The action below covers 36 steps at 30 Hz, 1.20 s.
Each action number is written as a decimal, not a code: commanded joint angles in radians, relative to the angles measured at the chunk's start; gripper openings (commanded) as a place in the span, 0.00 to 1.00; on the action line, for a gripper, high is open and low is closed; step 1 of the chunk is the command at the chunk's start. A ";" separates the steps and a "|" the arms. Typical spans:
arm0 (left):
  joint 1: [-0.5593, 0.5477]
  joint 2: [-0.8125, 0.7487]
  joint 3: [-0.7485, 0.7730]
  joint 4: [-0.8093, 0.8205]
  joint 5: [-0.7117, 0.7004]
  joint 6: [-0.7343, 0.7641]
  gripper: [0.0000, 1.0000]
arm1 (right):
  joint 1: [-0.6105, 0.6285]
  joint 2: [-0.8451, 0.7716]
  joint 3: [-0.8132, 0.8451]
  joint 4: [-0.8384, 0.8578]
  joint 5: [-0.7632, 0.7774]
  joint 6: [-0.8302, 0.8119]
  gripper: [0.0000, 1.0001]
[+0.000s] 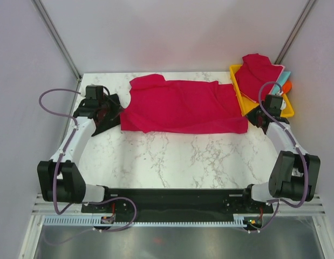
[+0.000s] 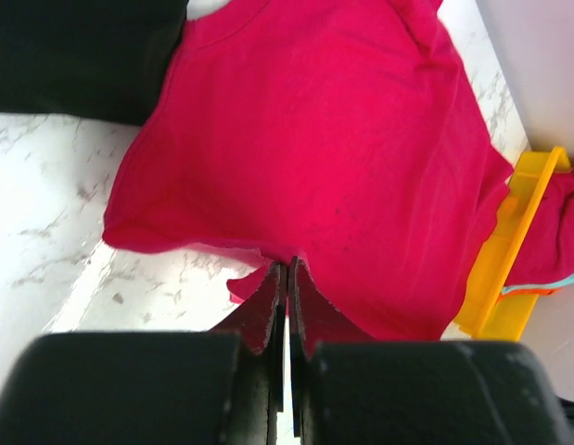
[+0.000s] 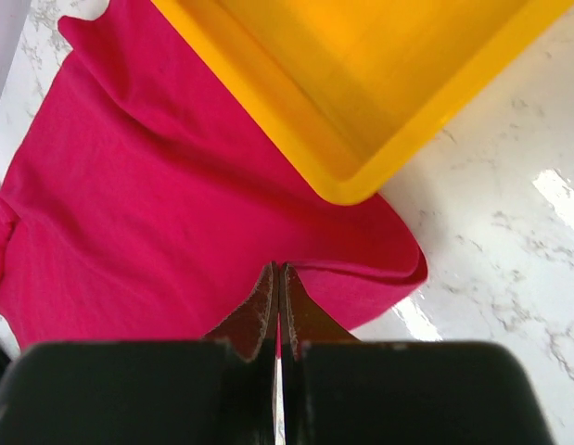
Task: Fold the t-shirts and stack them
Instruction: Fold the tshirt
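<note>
One crimson t-shirt lies spread out across the far middle of the marble table. My left gripper sits at the shirt's left edge. In the left wrist view the left gripper is shut, with the hem of the shirt pinched at its tips. At the shirt's right edge my right gripper is also shut. In the right wrist view the right gripper nips a folded edge of the cloth. Another crimson t-shirt is heaped in the yellow tray.
The yellow tray stands at the back right, its near corner resting over the spread shirt's edge. Bits of teal cloth and orange cloth show at its far side. Pale walls close in the table on three sides.
</note>
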 commanded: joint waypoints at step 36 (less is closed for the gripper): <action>0.034 0.468 0.493 0.013 0.033 0.043 0.85 | 0.115 0.137 0.122 0.160 0.219 0.087 0.71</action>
